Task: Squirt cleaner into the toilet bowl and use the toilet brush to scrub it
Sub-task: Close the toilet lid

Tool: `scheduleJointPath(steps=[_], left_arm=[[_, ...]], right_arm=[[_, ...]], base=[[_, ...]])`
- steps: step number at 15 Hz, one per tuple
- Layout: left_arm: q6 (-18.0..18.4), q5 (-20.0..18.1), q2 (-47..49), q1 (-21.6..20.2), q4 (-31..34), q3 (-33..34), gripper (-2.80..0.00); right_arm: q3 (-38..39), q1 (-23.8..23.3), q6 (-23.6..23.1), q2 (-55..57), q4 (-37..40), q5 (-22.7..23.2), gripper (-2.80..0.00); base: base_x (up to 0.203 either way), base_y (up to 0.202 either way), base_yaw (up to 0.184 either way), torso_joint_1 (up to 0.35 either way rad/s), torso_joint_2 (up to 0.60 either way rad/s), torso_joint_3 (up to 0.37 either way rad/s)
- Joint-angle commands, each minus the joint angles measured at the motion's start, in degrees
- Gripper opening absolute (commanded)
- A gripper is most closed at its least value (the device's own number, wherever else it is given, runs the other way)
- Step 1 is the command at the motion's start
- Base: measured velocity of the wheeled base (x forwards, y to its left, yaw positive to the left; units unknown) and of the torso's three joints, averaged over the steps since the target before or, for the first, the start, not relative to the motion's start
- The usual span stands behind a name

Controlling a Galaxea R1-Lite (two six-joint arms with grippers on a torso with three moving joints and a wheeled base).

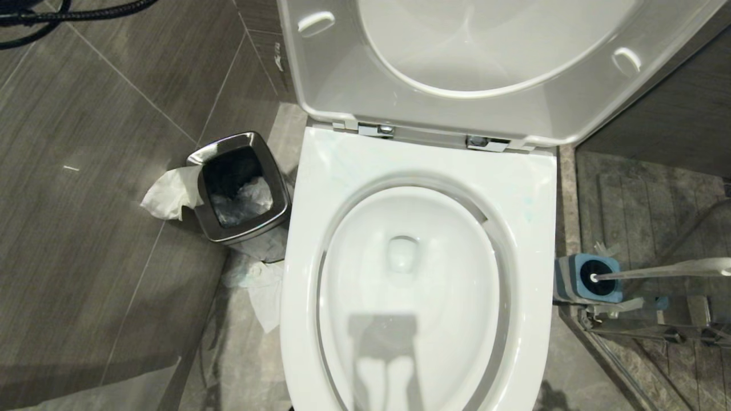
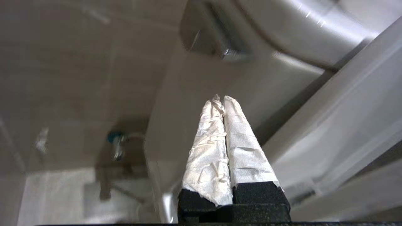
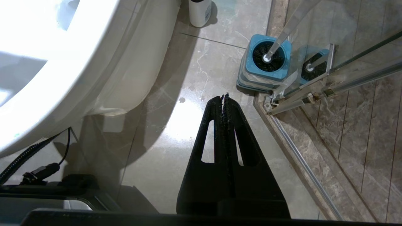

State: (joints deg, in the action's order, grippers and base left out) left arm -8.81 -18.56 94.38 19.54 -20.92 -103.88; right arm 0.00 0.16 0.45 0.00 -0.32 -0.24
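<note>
The left tool (image 2: 220,98), its two fingers wrapped in crumpled white paper, is pressed narrow with the tips meeting and nothing between them. It points along the blurred outer side of the large glossy white ceramic toilet tank (image 2: 292,34), above the grey tiled floor (image 2: 62,78); a small teal-topped fitting shows on the wall or floor beyond, though the blur makes it hard to say which.

The right tool (image 3: 225,96), black with slotted fingers, is likewise closed tight and empty, its serrated edges touching. It hangs over the pale marble floor (image 3: 188,78) beside the bowl's base (image 3: 119,72). Just ahead of it stands the squat square blue-topped holder (image 3: 267,62), set against the corner of the glass shower frame (image 3: 314,81), with the long white-handled toilet brush (image 3: 284,29) upright in it, black bristles filling the opening. A white cylindrical bottle (image 3: 199,12) stands on the floor farther off, near the bowl.

In the head view neither arm shows. The bowl (image 1: 320,188) has seat and lid raised, its water clear. The brush (image 1: 662,269) sits in its holder (image 1: 565,279) to the right; a small square steel waste bin (image 1: 280,211) with white tissue (image 1: 168,194) stands to the left
</note>
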Motion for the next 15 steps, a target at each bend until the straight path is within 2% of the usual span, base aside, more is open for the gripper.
scheduleJointPath(steps=[1,3,12,15], left_arm=[[-0.02,0.12,4.32,1.84,-2.90,-2.42,-2.80],[0.05,0.19,6.20,3.73,-5.62,-3.03,-2.80],[-0.12,-0.35,7.39,6.76,-5.79,-2.64,-2.80],[-1.31,-0.73,7.22,7.53,-5.79,-2.25,-2.80]], right_arm=[[0.00,0.02,-0.02,0.09,-0.03,-0.02,-2.80],[0.00,0.05,-0.02,0.09,-0.03,-0.02,-2.80],[0.00,0.02,-0.02,0.09,-0.03,-0.02,-2.80],[0.00,0.02,-0.02,0.09,-0.03,-0.02,-2.80]], base=[[0.000,0.000,0.000,0.000,0.00,0.000],[0.000,0.000,0.000,0.000,0.00,0.000],[0.000,0.000,0.000,0.000,0.00,0.000],[0.000,0.000,0.000,0.000,0.00,0.000]])
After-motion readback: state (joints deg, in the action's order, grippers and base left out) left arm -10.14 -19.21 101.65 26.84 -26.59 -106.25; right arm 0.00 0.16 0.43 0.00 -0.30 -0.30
